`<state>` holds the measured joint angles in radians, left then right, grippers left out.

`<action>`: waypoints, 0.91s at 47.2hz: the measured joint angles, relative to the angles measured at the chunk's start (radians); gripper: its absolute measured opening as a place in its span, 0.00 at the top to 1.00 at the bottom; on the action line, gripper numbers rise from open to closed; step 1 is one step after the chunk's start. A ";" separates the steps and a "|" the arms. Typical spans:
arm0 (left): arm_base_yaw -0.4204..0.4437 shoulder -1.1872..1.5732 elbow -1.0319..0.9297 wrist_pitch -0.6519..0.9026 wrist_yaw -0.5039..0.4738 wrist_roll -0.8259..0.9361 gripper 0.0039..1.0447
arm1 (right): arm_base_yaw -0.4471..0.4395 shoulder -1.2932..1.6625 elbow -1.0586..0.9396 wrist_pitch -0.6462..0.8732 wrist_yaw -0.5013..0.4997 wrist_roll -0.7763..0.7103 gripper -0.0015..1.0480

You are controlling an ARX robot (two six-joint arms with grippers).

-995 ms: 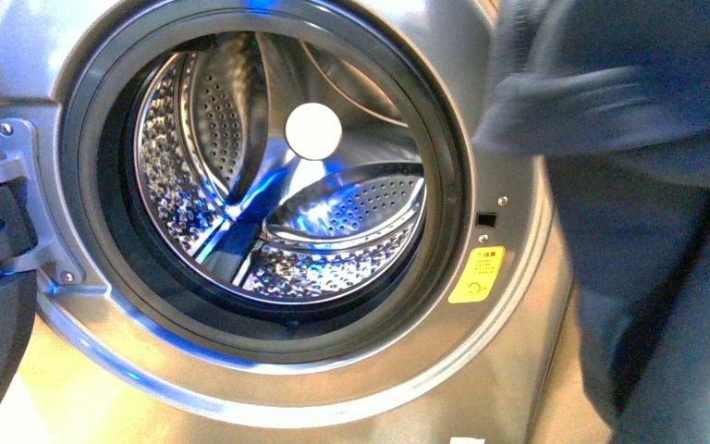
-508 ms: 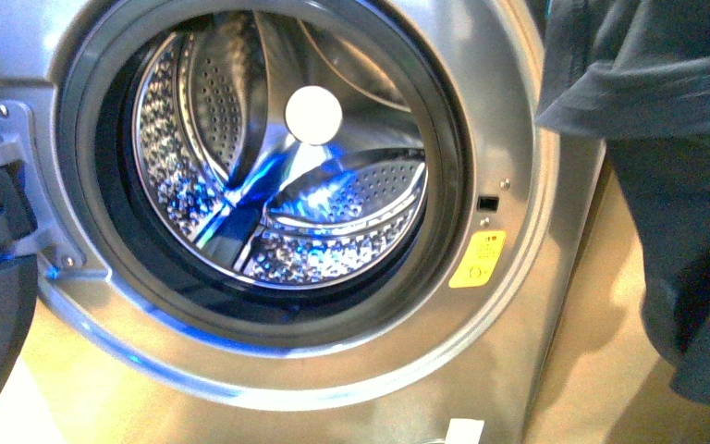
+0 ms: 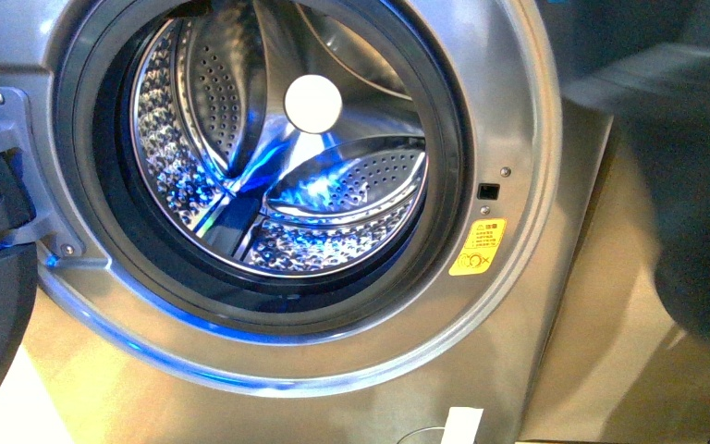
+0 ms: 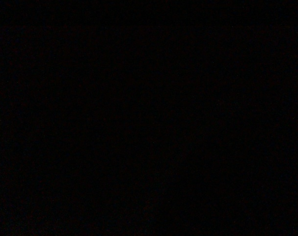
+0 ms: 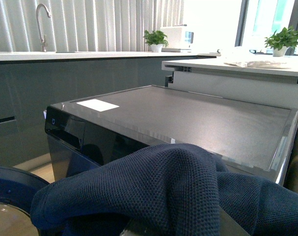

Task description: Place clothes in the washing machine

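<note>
**Clothes swung right, drum still empty**

Within the last second the clothes (image 3: pixel 693 176) went from beside the porthole rim to the front view's far right edge, blurred and clear of the washing machine (image 3: pixel 527 111) opening. The drum (image 3: pixel 203 176) held nothing. Navy knit hid my right gripper, so I couldn't tell its grip. The left wrist view was dark. My read: loading hadn't begun.
</note>
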<state>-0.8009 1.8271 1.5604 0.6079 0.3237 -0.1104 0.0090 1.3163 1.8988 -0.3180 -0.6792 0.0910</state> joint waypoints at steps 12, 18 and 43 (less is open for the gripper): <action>-0.027 0.000 0.004 -0.039 -0.129 0.069 0.18 | 0.000 0.000 0.000 0.000 0.000 0.000 0.96; -0.033 -0.001 0.016 -0.090 -0.227 0.103 0.39 | 0.000 0.000 0.000 0.000 0.000 0.000 0.96; 0.062 -0.294 -0.257 -0.107 -0.352 0.142 0.96 | 0.000 -0.002 0.000 0.002 -0.003 0.000 0.36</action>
<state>-0.7391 1.5330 1.3037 0.5011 -0.0280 0.0311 0.0090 1.3144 1.8988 -0.3161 -0.6819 0.0910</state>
